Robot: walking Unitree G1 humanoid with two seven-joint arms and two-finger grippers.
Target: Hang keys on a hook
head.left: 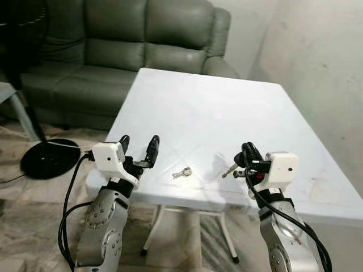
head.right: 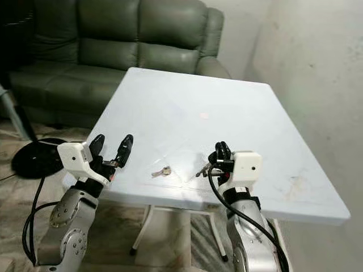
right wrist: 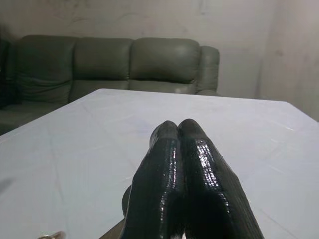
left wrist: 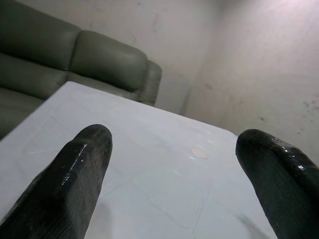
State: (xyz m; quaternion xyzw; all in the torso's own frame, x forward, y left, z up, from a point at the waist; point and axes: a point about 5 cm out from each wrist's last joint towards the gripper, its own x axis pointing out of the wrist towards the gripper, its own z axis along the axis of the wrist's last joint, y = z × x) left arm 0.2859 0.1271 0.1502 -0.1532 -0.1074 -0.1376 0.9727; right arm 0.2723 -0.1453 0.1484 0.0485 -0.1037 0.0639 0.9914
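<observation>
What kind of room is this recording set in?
Most likely a home living room: a grey-green sofa stands against bare plaster walls, with a white table before it and a black round stand base on the tiled floor.

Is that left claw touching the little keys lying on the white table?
Apart. The left eye view shows the left gripper open at the table edge, with bare tabletop between it and the keys.

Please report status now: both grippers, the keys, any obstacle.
Left gripper open, at table's near edge. Right gripper shut on hook. Key set lies on table between them. Nothing in the way.
</observation>
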